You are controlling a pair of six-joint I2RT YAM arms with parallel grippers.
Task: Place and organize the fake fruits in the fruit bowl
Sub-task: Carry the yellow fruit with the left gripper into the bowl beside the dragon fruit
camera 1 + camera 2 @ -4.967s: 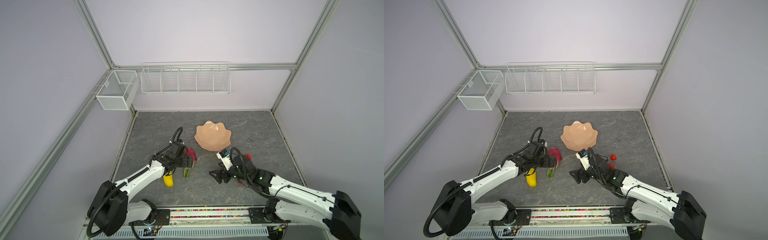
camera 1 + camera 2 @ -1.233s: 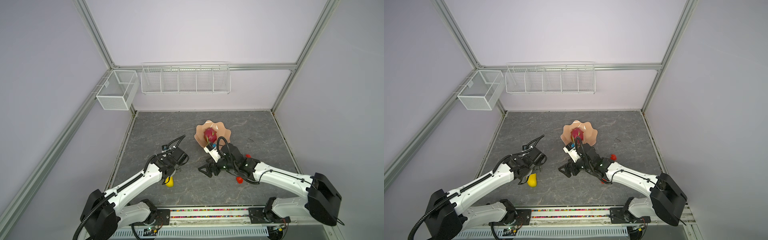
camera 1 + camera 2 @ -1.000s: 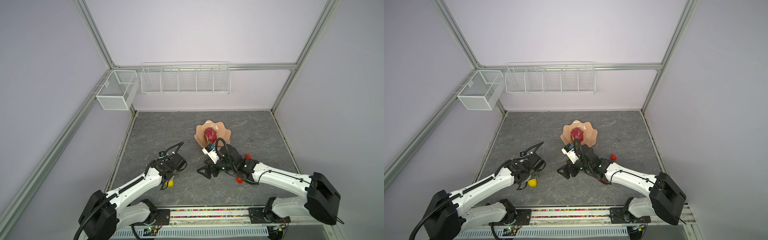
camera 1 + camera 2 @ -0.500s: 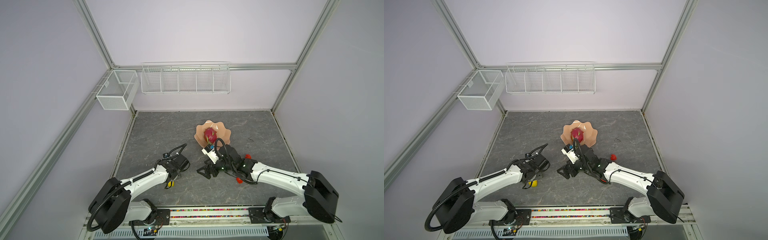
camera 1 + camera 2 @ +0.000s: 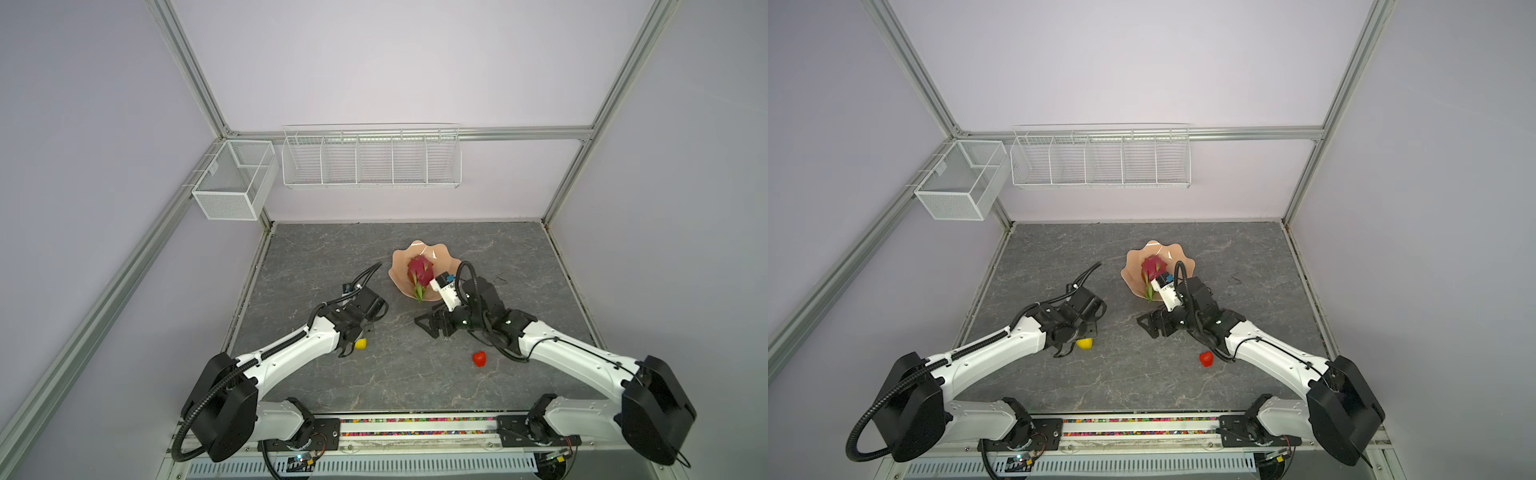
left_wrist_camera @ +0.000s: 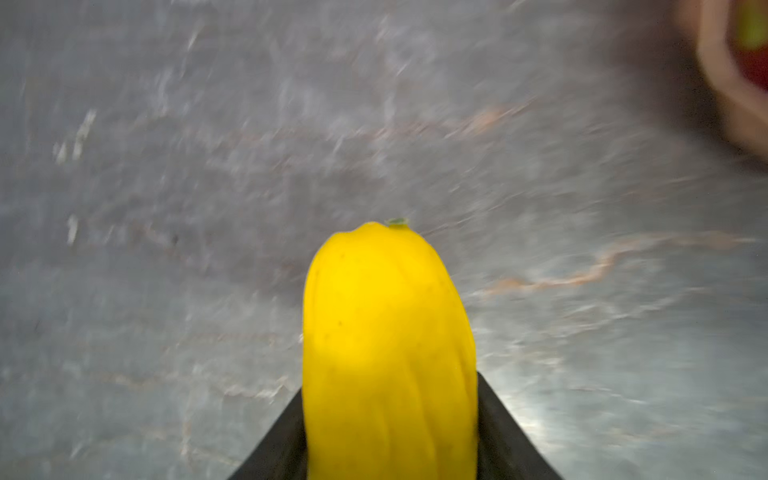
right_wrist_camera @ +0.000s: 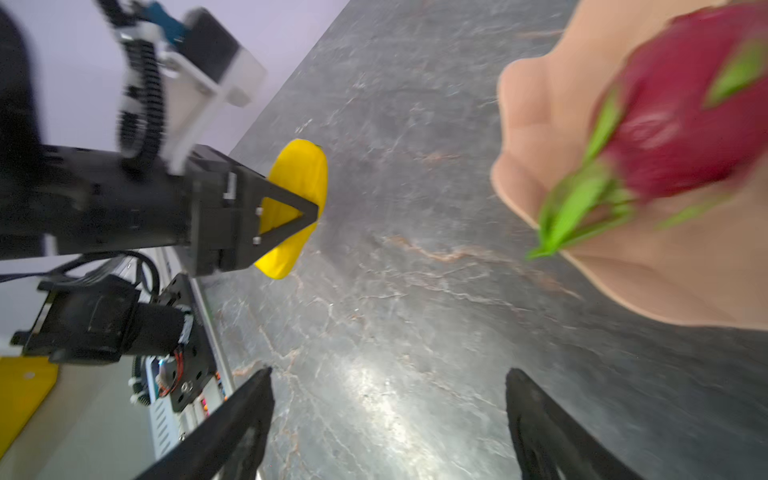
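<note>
My left gripper [image 6: 390,382] is shut on the yellow oblong fruit [image 6: 386,332], low over the table at front left; in both top views only the fruit's end [image 5: 360,343] [image 5: 1084,343] shows under the wrist. The peach-pink fruit bowl [image 5: 399,270] [image 5: 1131,272] holds the magenta dragon fruit [image 5: 419,269] [image 5: 1152,268], its green tip over the near rim. My right gripper [image 7: 388,370] [image 5: 430,326] stands open and empty just in front of the bowl. One small red strawberry [image 5: 479,358] [image 5: 1206,359] lies on the table beside the right forearm.
Two white wire baskets hang on the walls, a long one [image 5: 370,162] at the back and a boxy one [image 5: 232,183] at back left. The arms' base rail [image 5: 415,426] runs along the table's front edge. The two grippers face each other across a short gap.
My left gripper has shut on the yellow fruit. The right arm has moved a little toward the back and stays open.
</note>
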